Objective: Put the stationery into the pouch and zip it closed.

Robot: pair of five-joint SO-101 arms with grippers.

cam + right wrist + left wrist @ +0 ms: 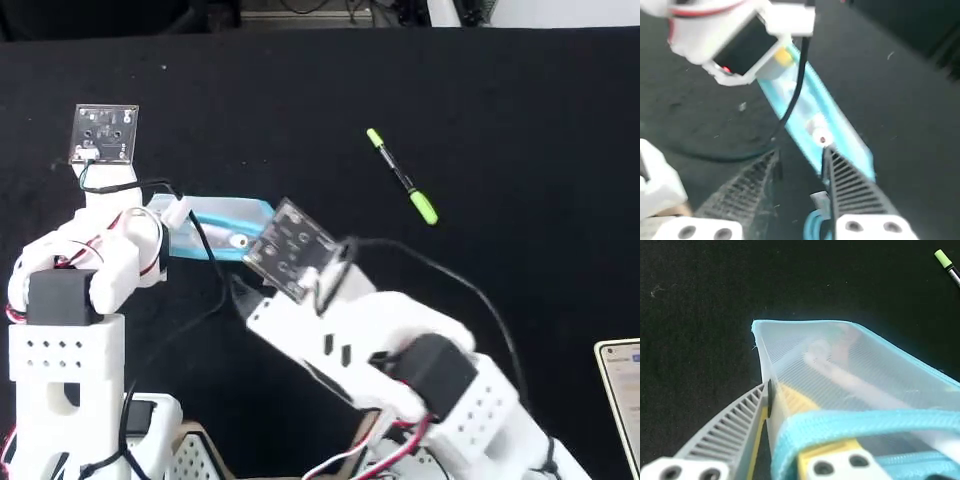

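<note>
Black table [500, 90]: a see-through, blue-edged pouch [230, 218] sits between two robot grippers.
Nearest, the right gripper [801, 155] hangs at one end of the pouch with its jaws parted, seemingly gripping nothing. The left gripper [772, 396] is clenched on the pouch's other end. Something white [850, 382], perhaps a pen, lies inside. Farther back, well apart, a green-capped pen [402, 178] lies loose.

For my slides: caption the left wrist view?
Left gripper clamped on the pouch edge, a green pen lying beyond.
</note>
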